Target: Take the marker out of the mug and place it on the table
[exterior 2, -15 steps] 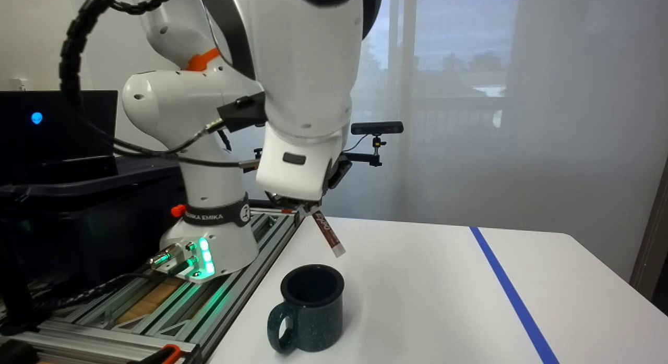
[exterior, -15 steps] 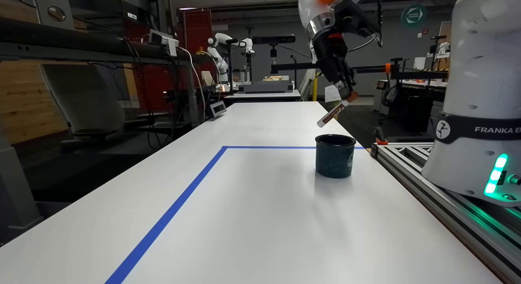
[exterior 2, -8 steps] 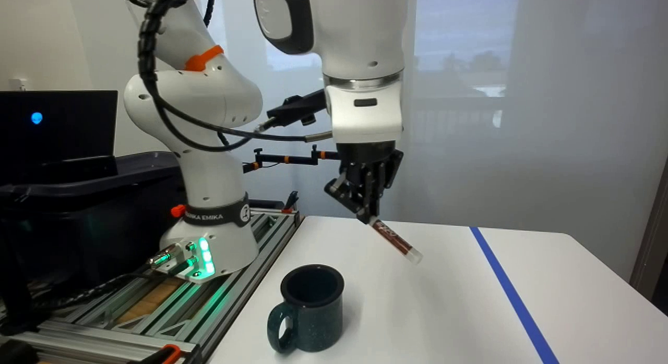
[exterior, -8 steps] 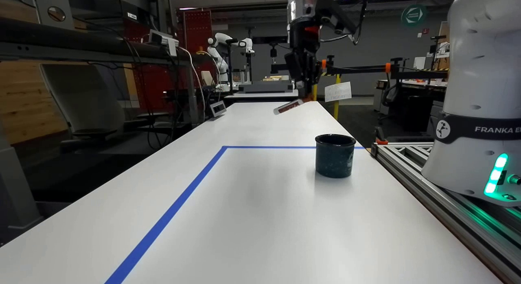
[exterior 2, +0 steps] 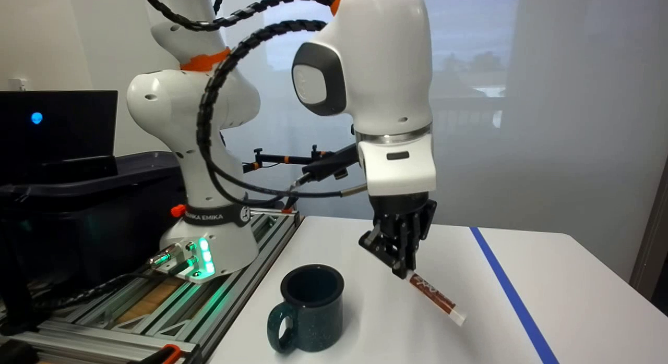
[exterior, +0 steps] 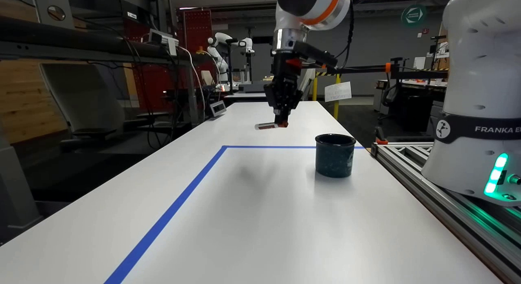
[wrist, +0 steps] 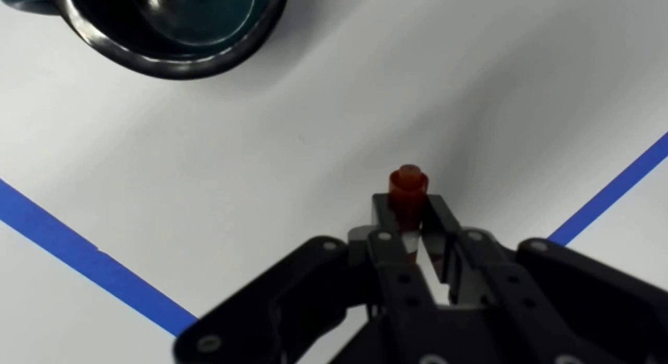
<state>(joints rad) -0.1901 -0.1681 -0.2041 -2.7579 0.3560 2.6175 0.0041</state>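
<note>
While the mug (exterior 2: 315, 322) stands upright on the counter (exterior 2: 589, 296) at the lower centre of an exterior view, the gripper (exterior 2: 405, 269) to its right is pinched around one end of the reddish-brown marker (exterior 2: 434, 296), holding it clear of the mug and above the surface. Since the free end juts out toward the lower right, any slope at contact could land that tip first and twist the marker in the grip; released too high, the round barrel would probably bounce or roll, perhaps toward the blue tape line (exterior 2: 513, 296) further right. As for writing, that frame has a dark laptop lid (exterior 2: 73, 137) at far left with a glowing blue emblem (exterior 2: 36, 118) but no letters, a black band (exterior 2: 216, 217) on the robot's base (exterior 2: 229, 252) ending in EMIKA, and the marker's label, seemingly EXPO; at the right edge of an exterior view the band (exterior: 496, 130) also shows FRANKA.
</note>
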